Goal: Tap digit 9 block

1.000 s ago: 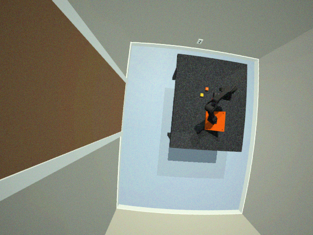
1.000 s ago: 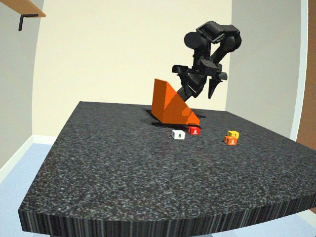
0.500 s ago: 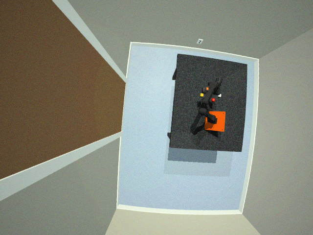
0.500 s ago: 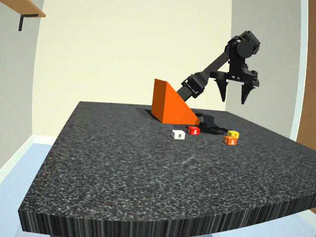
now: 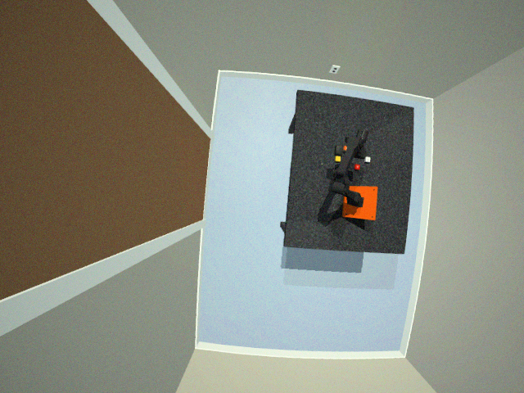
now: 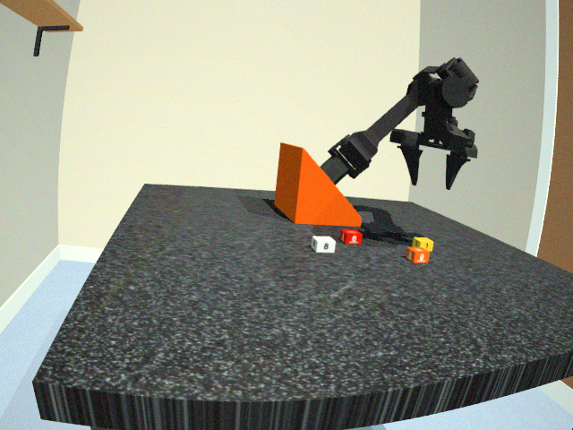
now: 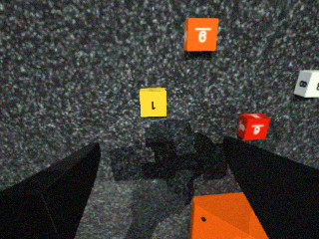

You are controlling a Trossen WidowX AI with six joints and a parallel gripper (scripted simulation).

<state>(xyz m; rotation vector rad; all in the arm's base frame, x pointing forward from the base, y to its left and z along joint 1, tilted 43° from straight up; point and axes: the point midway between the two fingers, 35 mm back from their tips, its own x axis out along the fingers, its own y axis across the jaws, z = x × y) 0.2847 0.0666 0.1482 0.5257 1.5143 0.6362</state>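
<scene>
The orange block (image 5: 345,147) (image 6: 417,255) (image 7: 200,36) shows an underlined digit that looks like 9, upside down in the wrist view. The red block (image 5: 357,167) (image 6: 351,237) (image 7: 253,126) shows an underlined digit that looks like 6. The yellow block (image 5: 337,159) (image 6: 422,244) (image 7: 153,103) shows 1. The white block (image 5: 367,160) (image 6: 322,244) (image 7: 308,84) shows 8. My gripper (image 6: 431,186) (image 7: 162,145) is open and empty, pointing down high above the table. In the wrist view the yellow block lies just above the gap between the fingertips, the orange block farther up and right.
The orange wedge-shaped base (image 5: 368,211) (image 6: 319,199) (image 7: 224,214) stands behind the blocks in the exterior view. All the blocks stand on the dark speckled table (image 5: 317,114) (image 6: 231,323). The yellow and orange blocks are close neighbours. The arm's shadow falls beside the yellow block.
</scene>
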